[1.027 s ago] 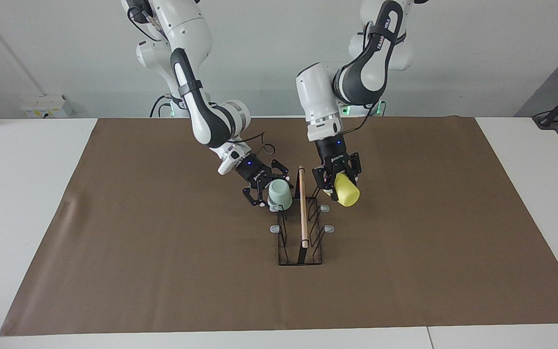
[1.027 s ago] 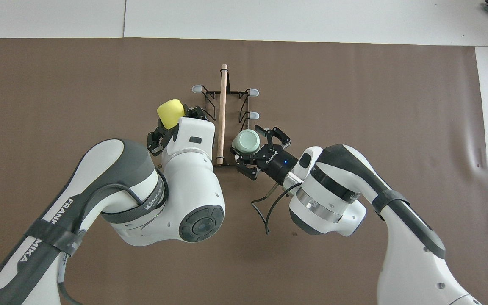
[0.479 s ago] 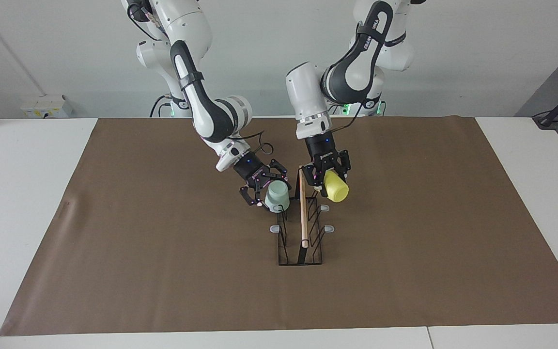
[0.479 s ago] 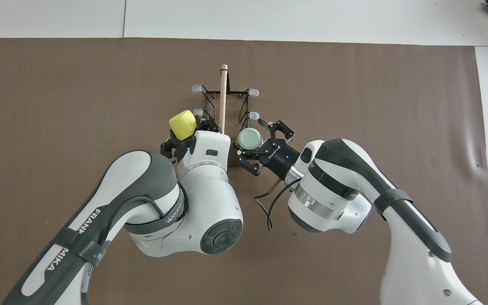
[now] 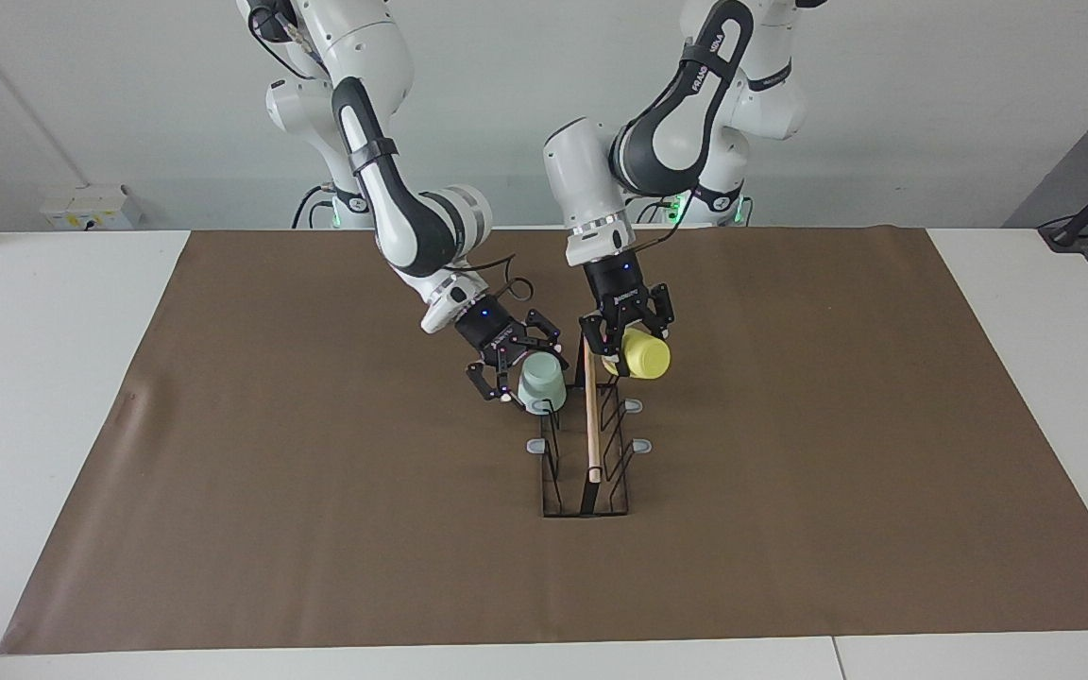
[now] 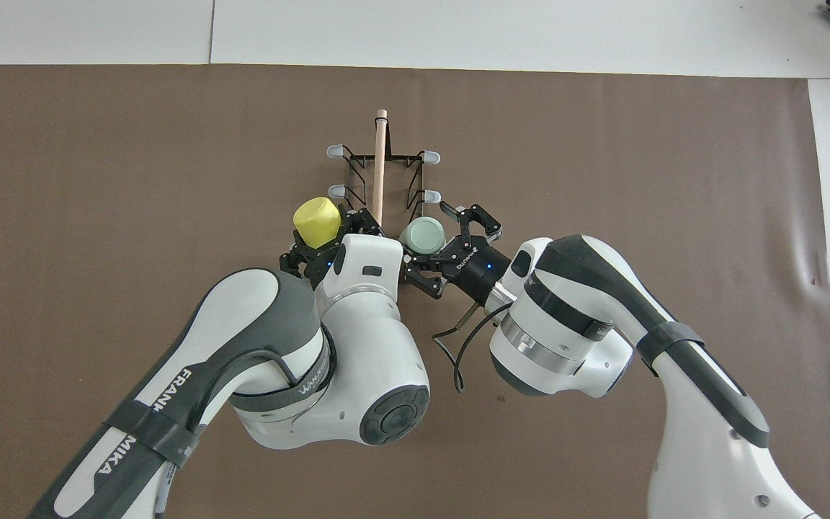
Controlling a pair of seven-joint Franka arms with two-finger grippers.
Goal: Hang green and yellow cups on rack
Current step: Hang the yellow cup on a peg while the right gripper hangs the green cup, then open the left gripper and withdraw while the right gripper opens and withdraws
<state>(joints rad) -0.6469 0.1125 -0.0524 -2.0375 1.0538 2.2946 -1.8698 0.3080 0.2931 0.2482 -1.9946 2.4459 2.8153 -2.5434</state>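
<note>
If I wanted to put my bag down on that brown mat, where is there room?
The brown mat is bare from the rack out to both table ends, and between the rack and the mat's edge farthest from the robots. It is crowded at the rack's robot end, where the left gripper with the yellow cup and the open right gripper around the green cup meet.

We've got the rack [image 5: 587, 444] mid-mat [image 5: 223, 472], rod running away from the robots. Yellow cup [image 5: 644, 355] in our left gripper [image 5: 621, 348], over the rack's left-arm side; green cup [image 5: 542, 383] between our right gripper's open fingers, over its right-arm side, both at the robot-near prongs.
</note>
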